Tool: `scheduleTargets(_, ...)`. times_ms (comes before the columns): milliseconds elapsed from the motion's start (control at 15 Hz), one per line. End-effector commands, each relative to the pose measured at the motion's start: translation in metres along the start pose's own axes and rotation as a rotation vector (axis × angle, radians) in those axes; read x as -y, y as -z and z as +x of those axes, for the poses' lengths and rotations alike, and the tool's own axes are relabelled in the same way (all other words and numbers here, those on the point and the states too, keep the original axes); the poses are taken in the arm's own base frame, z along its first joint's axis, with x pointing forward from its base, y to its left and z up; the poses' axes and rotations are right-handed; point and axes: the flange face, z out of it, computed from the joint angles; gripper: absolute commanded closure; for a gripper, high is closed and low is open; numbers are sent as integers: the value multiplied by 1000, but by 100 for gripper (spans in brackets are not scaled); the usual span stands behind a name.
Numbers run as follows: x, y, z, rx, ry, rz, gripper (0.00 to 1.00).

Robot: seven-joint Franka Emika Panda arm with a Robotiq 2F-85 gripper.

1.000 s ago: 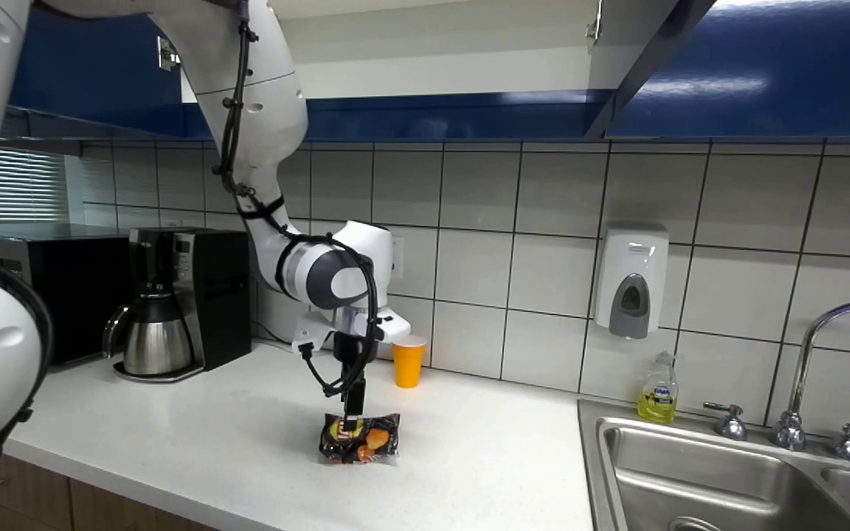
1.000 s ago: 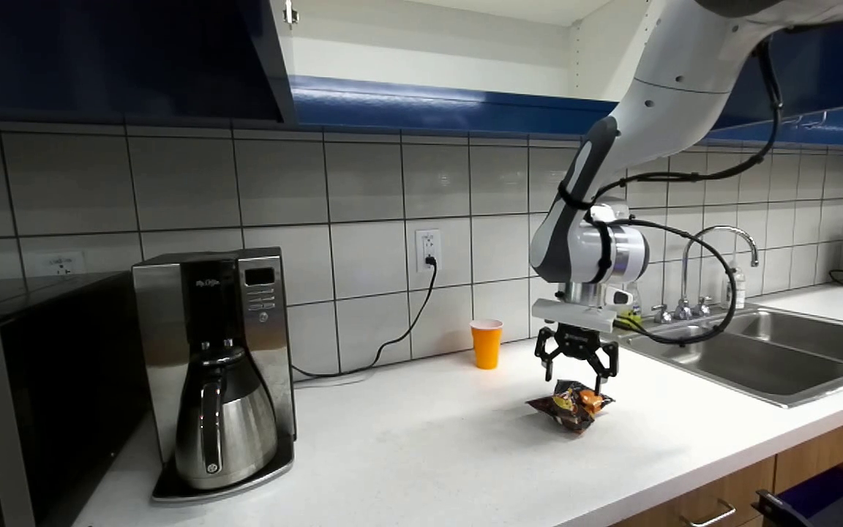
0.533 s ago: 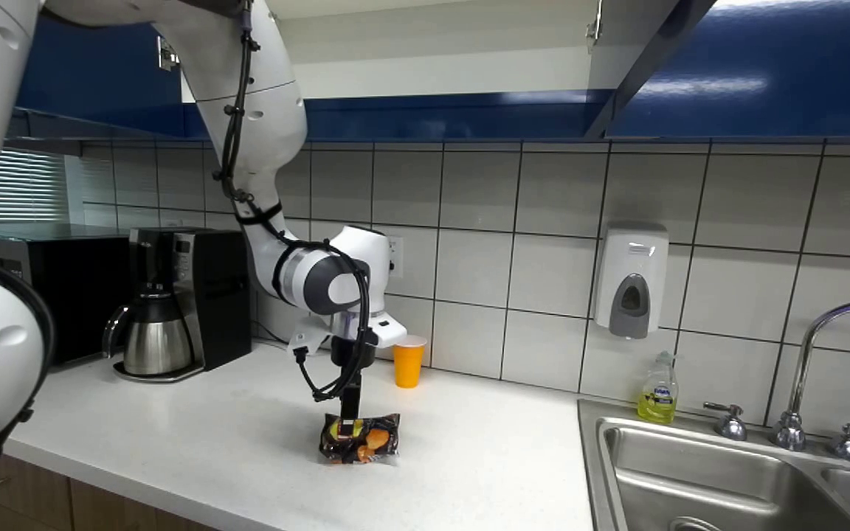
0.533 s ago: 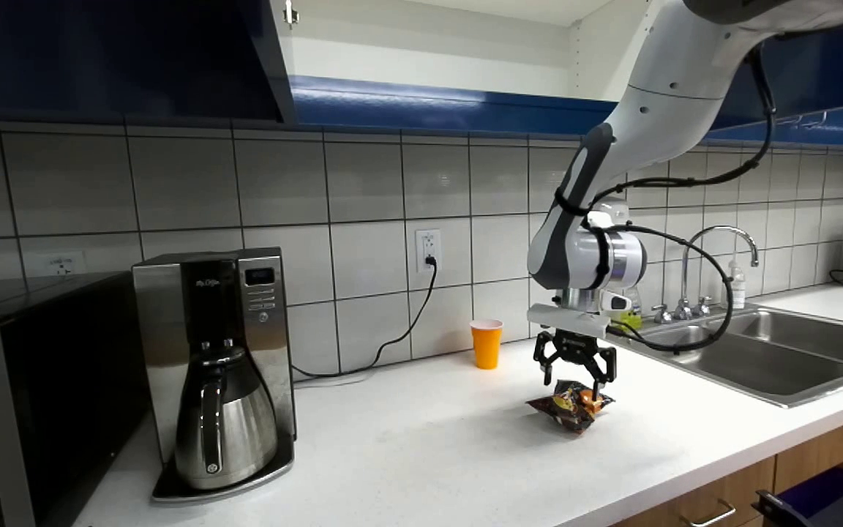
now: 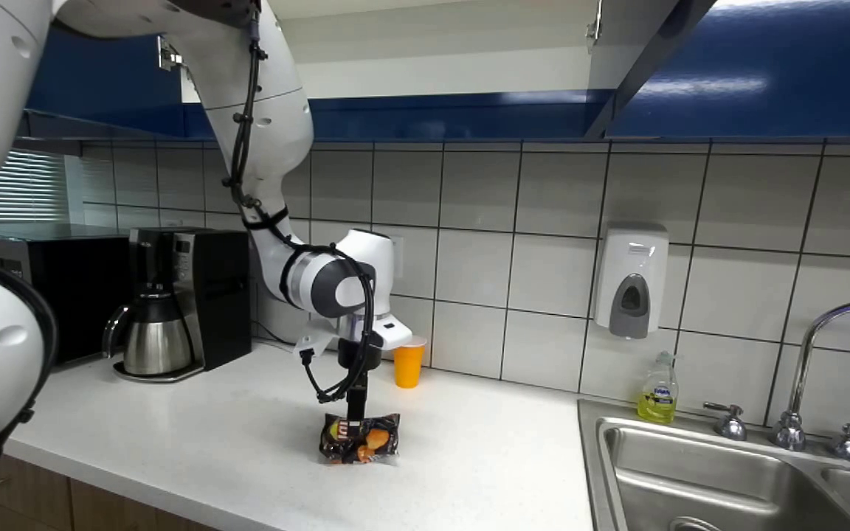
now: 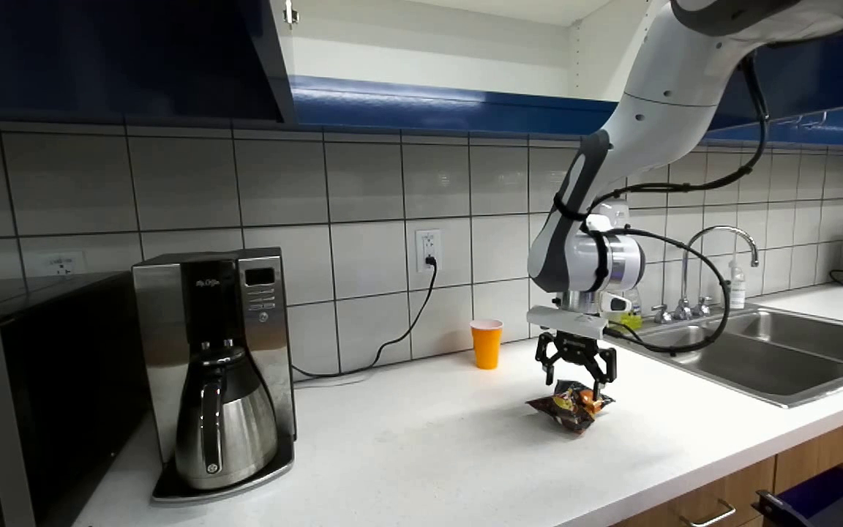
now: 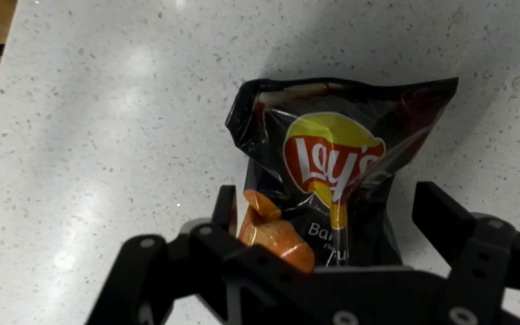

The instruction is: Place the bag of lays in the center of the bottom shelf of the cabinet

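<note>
The small, crinkly black snack bag with a red-and-yellow Lay's logo (image 7: 332,158) is lying on the white speckled countertop (image 7: 120,113), and the black two-fingered gripper (image 7: 327,211) is straddling it, its jaws standing apart and gripping nothing. In the wrist view the bag is appearing nearer the finger (image 7: 225,207) on that view's left than the one on its right, so a squeeze from here may be shoving or twisting it before both sides are bearing; whether either is touching it, the views are not showing. The slick-looking film is probably offering little friction, so a shallow pinch risks slipping mid-lift, while a hard one risks crushing the contents. Overhead, the wall-mounted cabinet with glossy dark-blue fronts and white interior (image 6: 429,51) is standing open, but its bottom shelf is hiding behind the glossy blue rail (image 6: 458,106): judging height badly could mean bumping that rail and dropping the bag short. The looping black cable (image 6: 720,307) on the white-and-grey arm (image 6: 663,110) could be snagging a dark-blue door (image 5: 104,81) on the way up.
</note>
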Motion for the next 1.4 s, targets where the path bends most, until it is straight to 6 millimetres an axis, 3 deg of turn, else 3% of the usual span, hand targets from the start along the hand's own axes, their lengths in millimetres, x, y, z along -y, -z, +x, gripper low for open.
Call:
scheduleTargets(0, 9, -1, 9, -25, -19, -13, 0)
scheduleTargets(1333, 45, -15, 16, -43, -1, -30, 0)
